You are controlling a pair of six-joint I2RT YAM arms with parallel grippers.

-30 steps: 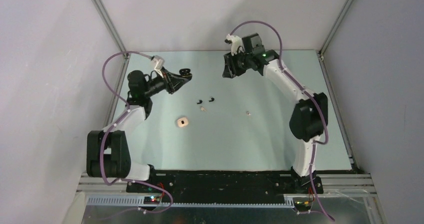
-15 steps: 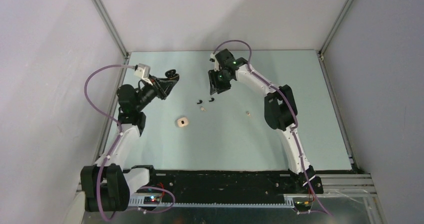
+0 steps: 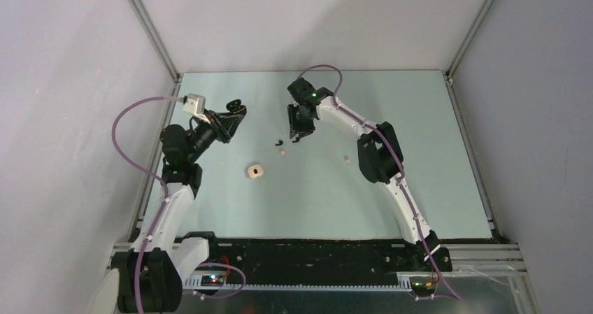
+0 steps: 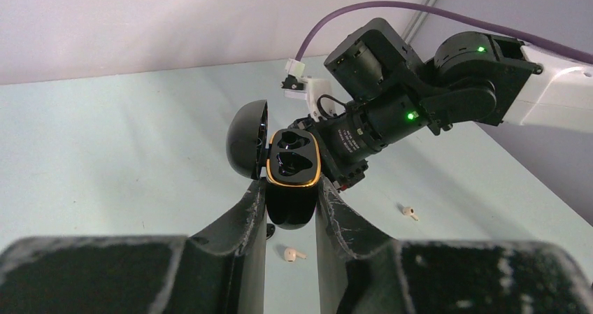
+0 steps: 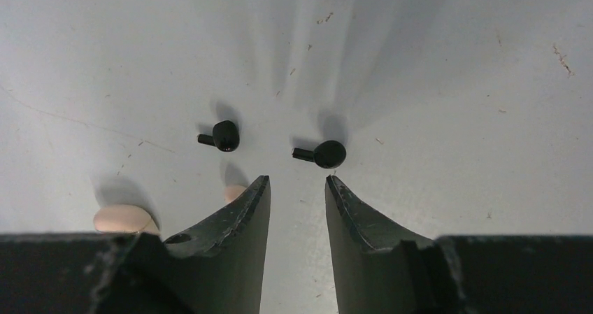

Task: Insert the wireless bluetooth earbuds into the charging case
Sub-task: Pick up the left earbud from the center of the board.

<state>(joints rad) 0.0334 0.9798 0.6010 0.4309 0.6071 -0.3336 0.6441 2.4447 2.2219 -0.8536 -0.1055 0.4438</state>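
Observation:
My left gripper (image 3: 234, 110) is shut on a black charging case (image 4: 294, 168) with a gold rim. It holds the case above the table with the lid (image 4: 246, 139) open and both wells empty. My right gripper (image 5: 296, 181) is open and hangs low over the table. Two black earbuds (image 5: 225, 136) (image 5: 327, 153) lie just beyond its fingertips, the right one closest. In the top view one black earbud (image 3: 280, 143) shows beside the right gripper (image 3: 295, 136) and the other at its fingertips. Two cream earbuds (image 3: 284, 153) (image 3: 347, 159) lie on the table.
A small cream case (image 3: 255, 170) sits on the mat nearer the arm bases, also at the left edge of the right wrist view as the cream case (image 5: 122, 219). Metal frame posts and grey walls border the mat on three sides.
The right arm has swung left and down to the black earbuds, and its jaws have narrowed a little. The left arm has drawn back left, still holding the open case.

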